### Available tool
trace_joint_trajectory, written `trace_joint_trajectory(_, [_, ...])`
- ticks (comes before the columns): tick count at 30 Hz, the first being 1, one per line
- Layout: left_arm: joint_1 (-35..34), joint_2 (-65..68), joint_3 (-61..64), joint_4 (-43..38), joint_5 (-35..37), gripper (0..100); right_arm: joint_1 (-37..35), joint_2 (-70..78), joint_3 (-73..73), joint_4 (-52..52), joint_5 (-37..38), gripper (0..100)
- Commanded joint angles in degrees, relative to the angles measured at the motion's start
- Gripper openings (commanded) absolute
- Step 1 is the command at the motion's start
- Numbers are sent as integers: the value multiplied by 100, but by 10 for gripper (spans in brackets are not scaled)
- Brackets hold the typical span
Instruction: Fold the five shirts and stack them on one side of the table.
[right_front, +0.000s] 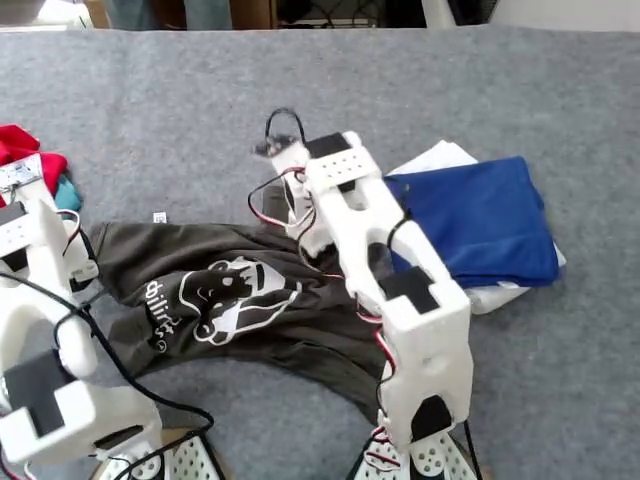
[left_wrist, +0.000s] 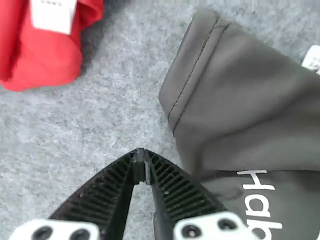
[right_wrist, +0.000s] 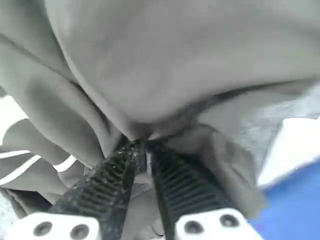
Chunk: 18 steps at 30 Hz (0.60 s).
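Observation:
A dark olive shirt (right_front: 230, 295) with a white skull print lies crumpled across the middle of the grey table. My right gripper (right_wrist: 146, 145) is shut on a bunched fold of the olive shirt (right_wrist: 165, 65); in the high view the right gripper (right_front: 305, 232) sits at the shirt's far right edge, mostly under its own arm. My left gripper (left_wrist: 141, 162) is shut with nothing in it, its tips on bare carpet just beside the olive sleeve (left_wrist: 240, 105). In the high view the left gripper (right_front: 88, 268) is at the shirt's left end.
A folded blue shirt (right_front: 480, 215) lies on a white shirt (right_front: 440, 160) at the right. A red shirt (right_front: 25, 150) with a white tag and a bit of teal cloth (right_front: 68, 192) sits at the far left; the red shirt (left_wrist: 42, 45) is close to the left gripper.

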Motion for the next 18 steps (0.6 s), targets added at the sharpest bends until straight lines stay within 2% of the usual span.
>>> trace_joint_trajectory(1, [40,316,-576,123,70,30,70,-435,-585,70,132,126])
trace_joint_trajectory(4, [-110,721,-998,343,70,30,70,-462,-1244,387,246,182])
trace_joint_trajectory(9, [-444,1178,-1385,343,70,30,457,-295,-2668,264,185,152])
trace_joint_trajectory(13, [-479,1240,-1420,334,141,30,826,611,-3591,167,88,156])
trace_joint_trajectory(18, [-453,1275,-1411,325,141,30,844,2149,-4954,246,114,156])
